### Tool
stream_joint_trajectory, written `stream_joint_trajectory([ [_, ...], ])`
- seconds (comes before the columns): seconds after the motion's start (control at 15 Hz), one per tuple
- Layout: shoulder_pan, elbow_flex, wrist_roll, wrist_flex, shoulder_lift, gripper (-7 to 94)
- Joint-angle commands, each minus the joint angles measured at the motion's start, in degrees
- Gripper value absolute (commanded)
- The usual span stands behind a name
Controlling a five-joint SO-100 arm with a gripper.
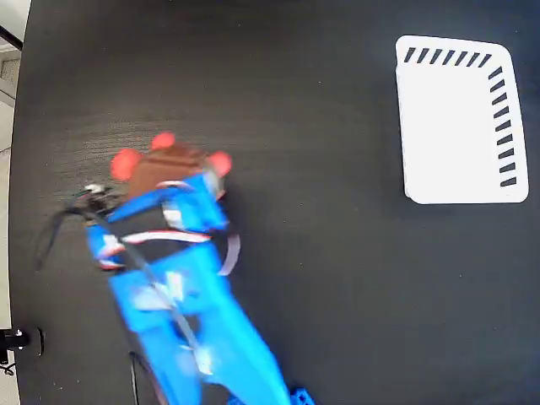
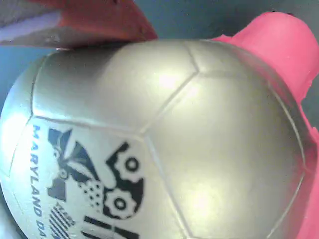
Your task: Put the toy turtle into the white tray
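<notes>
Glossy and smooth, the turtle (image 2: 164,144) is probably light but slippery, so hold it across the shell sides; it lies well left of the tray (image 1: 451,126), under the gripper (image 1: 181,198), whose jaw state I cannot tell.

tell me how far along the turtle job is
Done: the blue arm has reached the toy turtle at the left of the fixed view, and its shell fills the wrist view. In hand: the hand sits over the turtle; whether it grips cannot be told. Left: lifting it and carrying it across the table to the white tray at upper right, which holds nothing.
</notes>
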Motion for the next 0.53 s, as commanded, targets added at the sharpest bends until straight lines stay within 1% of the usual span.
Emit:
stream_joint_trajectory([
  [0.0,6.2,-7.3,-9.0,2.6,8.4,-1],
  [0.2,16.3,-22.1,-14.7,10.4,4.8,-1],
  [0.47,30.8,-34.1,-21.8,11.9,-1.8,-1],
])
